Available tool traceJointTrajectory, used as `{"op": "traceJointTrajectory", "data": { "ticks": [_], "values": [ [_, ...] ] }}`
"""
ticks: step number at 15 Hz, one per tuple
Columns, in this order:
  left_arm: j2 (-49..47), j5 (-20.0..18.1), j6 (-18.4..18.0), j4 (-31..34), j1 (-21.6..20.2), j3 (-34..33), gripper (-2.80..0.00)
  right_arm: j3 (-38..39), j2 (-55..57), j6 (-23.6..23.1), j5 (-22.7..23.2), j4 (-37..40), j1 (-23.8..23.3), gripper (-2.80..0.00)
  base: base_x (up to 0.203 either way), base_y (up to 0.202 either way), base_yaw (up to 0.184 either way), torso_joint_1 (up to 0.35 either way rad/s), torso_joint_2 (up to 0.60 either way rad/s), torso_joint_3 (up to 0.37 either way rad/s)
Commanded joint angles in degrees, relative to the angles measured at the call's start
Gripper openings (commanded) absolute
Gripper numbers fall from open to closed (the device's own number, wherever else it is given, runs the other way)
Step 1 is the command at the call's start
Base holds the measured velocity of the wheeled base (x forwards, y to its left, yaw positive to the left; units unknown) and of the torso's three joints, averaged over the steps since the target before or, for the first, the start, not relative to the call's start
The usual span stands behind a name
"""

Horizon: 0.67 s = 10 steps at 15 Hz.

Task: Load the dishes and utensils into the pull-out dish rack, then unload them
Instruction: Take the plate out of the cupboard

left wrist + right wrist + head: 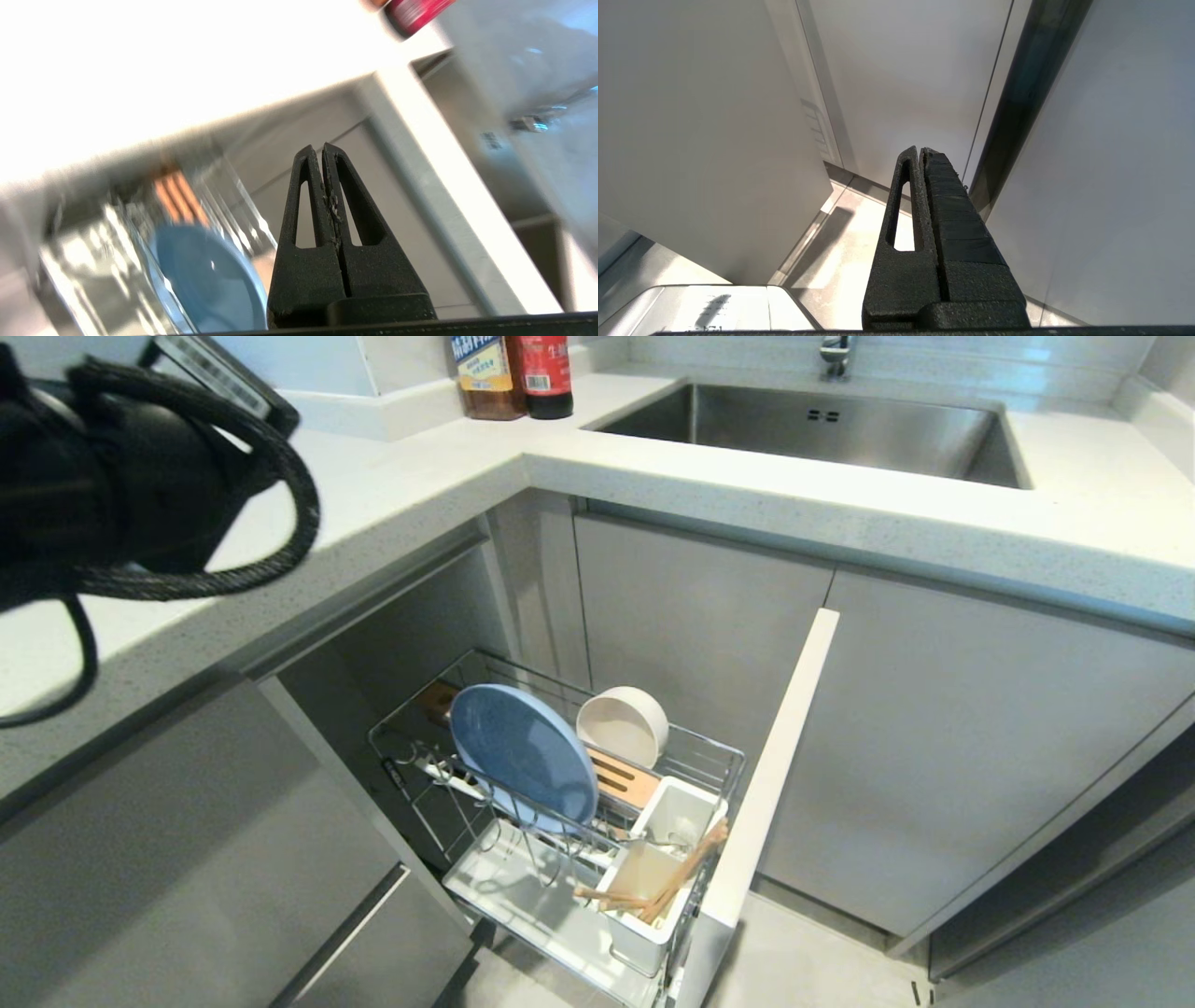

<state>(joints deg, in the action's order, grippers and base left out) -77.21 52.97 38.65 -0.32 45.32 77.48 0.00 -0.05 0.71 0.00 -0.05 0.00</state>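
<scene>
My left pincer point(322, 154) is clenched on nothing, raised above the counter at the left. The pull-out dish rack point(695, 761) lies below and to my right, its long axis running near to far, blue plate point(523, 765) on edge inside. My left arm is nearer.

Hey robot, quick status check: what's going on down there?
Left pincer shut, empty, above counter. Right pincer shut, parked. Plate, bowl, chopsticks in rack. Nothing blocking.
</scene>
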Motion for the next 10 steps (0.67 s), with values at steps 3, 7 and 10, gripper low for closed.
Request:
{"op": "traceJointTrajectory", "data": {
  "ticks": [3, 7, 10],
  "values": [
    [9.2, -12.0, -10.5, 0.4, -8.8, 2.4, -2.8, 0.1, 0.0, 0.0, 0.0, 0.0, 0.0, -2.8, 0.0, 0.0, 0.0, 0.0, 0.0, 0.0],
    [17.4, -27.5, -19.4, 1.4, -22.5, 2.1, -2.8, 0.1, 0.0, 0.0, 0.0, 0.0, 0.0, -2.8, 0.0, 0.0, 0.0, 0.0, 0.0, 0.0],
    [27.1, -40.4, -25.2, 8.5, -32.0, -0.7, -2.8, 0.1, 0.0, 0.0, 0.0, 0.0, 0.0, -2.8, 0.0, 0.0, 0.0, 0.0, 0.0, 0.0]
  ]
}}
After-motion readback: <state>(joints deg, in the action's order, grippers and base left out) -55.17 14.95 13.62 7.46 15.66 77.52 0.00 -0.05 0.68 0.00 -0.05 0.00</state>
